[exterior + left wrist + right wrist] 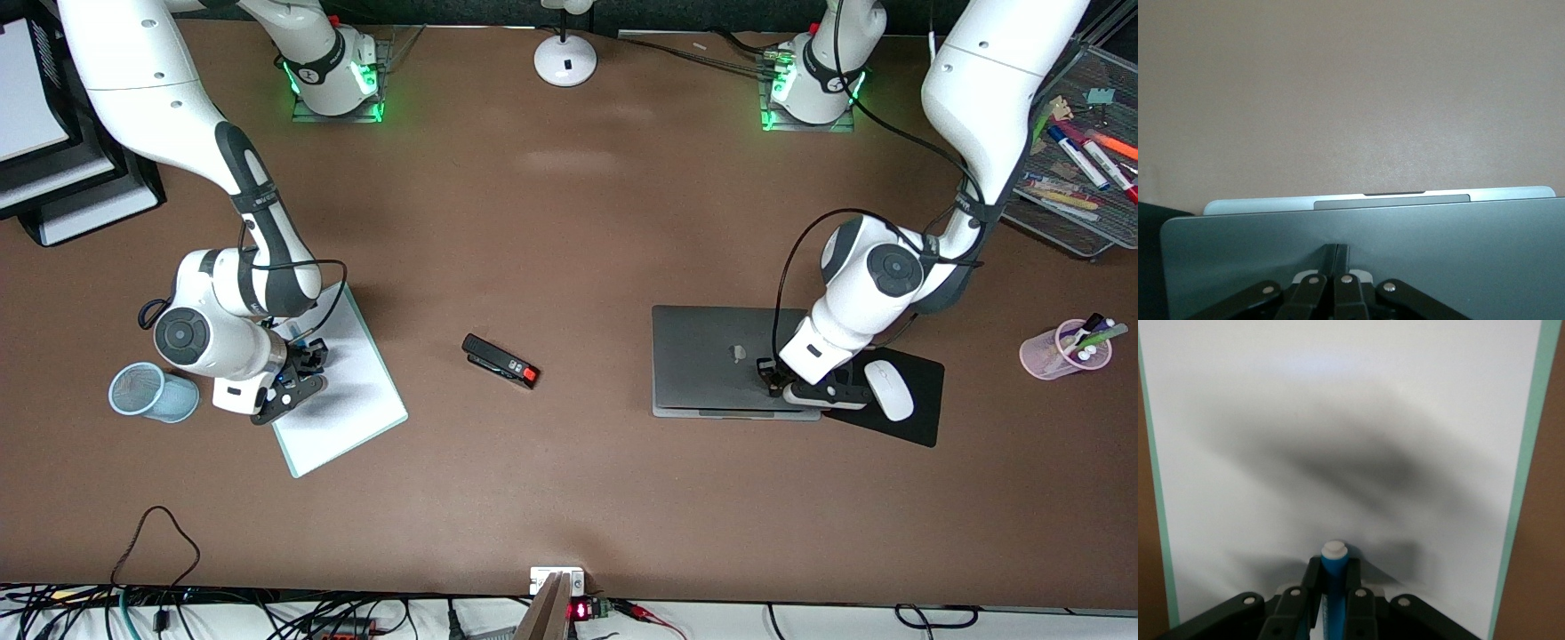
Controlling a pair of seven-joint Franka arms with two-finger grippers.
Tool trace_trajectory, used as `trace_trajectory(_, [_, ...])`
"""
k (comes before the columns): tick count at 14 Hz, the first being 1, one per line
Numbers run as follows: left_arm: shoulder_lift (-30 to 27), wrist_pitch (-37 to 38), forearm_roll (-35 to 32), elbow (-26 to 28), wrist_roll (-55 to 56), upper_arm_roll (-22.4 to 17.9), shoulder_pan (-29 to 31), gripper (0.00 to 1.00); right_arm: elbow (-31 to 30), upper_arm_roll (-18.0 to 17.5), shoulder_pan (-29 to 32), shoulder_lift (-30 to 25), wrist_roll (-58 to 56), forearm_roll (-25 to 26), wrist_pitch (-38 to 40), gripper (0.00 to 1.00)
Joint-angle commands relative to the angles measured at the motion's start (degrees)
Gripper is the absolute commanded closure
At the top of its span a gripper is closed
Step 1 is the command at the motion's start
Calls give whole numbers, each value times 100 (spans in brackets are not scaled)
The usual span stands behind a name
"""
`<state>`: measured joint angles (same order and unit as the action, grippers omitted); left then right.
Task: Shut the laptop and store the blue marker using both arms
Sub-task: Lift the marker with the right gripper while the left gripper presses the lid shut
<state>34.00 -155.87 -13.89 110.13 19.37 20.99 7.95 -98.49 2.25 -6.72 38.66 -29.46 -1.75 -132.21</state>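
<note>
The silver-grey laptop (729, 360) lies almost shut on the table at the left arm's end, lid still a little raised. My left gripper (772, 380) is shut with its tips pressed on the lid near the edge closest to the front camera, nothing between them (1337, 250). At the right arm's end my right gripper (302, 356) is over the white clipboard (342, 391), shut on the blue marker (1333, 583). The marker's white end sticks out past the fingertips (1313, 577), over the white paper (1338, 420).
A blue mesh cup (153, 393) stands upright beside the clipboard. A black stapler (500, 361) rests mid-table. A white mouse (889, 389) sits on a black pad (916, 409) next to the laptop. A pink pen cup (1067, 348) and a mesh tray (1080, 178) stand toward the left arm's end.
</note>
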Motion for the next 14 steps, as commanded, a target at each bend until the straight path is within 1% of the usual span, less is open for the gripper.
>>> trace_trajectory(1, [334, -136, -184, -281, 66, -51, -74, 100, 128, -23, -4, -113, -25, -186, 116, 99])
trace_trajectory(6, [528, -163, -184, -369, 66, -68, -109, 100, 813, -14, 57, -332, -42, -195, 1205, 99])
trace_trajectory(9, [511, -155, -228, -396, 58, -60, -83, 100, 823, 30, 83, -727, -86, -195, 1461, 99])
trace_trajectory(10, [493, -146, -228, -405, 58, -60, -83, 100, 823, 30, 188, -859, -130, -186, 1627, 99])
trace_trajectory(14, [213, 46, -237, -405, 31, -60, -65, 100, 823, 13, 505, -1290, -875, -195, 1953, 99])
